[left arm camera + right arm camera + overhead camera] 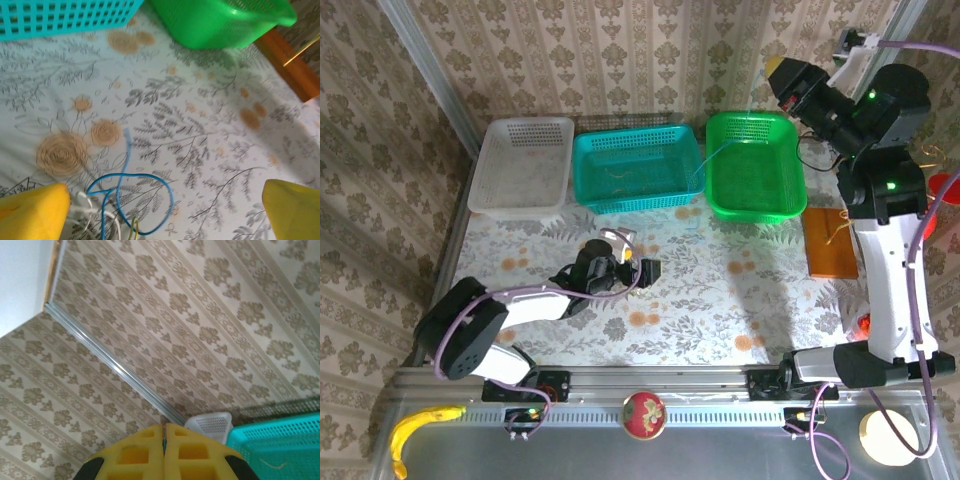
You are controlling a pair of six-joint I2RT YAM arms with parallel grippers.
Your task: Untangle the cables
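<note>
The cables [120, 200] lie on the flowered tablecloth as a loose clump: a blue loop [167, 192], whitish cords [82, 202] and a yellow-green strand [134, 227]. My left gripper [165, 187] hovers low over them, open, with its yellow fingers [35, 210] wide apart and the clump near the left one. From above, that gripper [632, 258] hovers mid-table beside the whitish cords [620, 238]. My right gripper [776, 70] is raised high over the green basket, shut [164, 427], with a sliver of greenish-blue cord pinched between its pads. A faint thin strand [701, 165] trails down from it.
Three baskets line the back: white [525, 165], teal [638, 168] with a thin orange cord inside, and green [754, 165]. A brown board [832, 245] lies at the right. The patterned walls stand close behind.
</note>
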